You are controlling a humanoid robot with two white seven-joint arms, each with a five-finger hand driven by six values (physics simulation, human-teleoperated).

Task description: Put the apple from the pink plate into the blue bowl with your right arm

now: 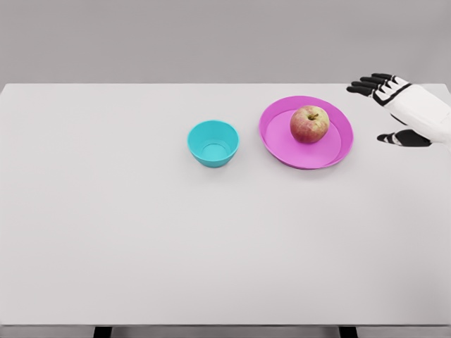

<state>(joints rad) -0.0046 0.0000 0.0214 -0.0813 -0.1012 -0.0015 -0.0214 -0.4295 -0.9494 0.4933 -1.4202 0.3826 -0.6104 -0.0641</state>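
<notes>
While the apple (309, 124) sits on the pink plate (274, 143), none of the task is done: grasp, lift, carry and drop are all left. It rests upright, a little toward the plate's far side, untouched. To the plate's left, near but apart from it, stands the blue bowl (213, 143), with nothing in it. At the picture's right edge the right hand (399, 108) hovers beside the plate and apart from it, fingers spread and relaxed, thumb below, holding nothing. No left arm shows.

For room, the white counter (141, 232) is wide and bare to the left and front of both dishes, and the gap between hand and apple holds only the plate's low rim. I judge the reach leftward to be free. The plate lies near the counter's far edge, the hand near its far right corner, so the approach has little margin on that side. The carry from plate to bowl looks short and unobstructed.
</notes>
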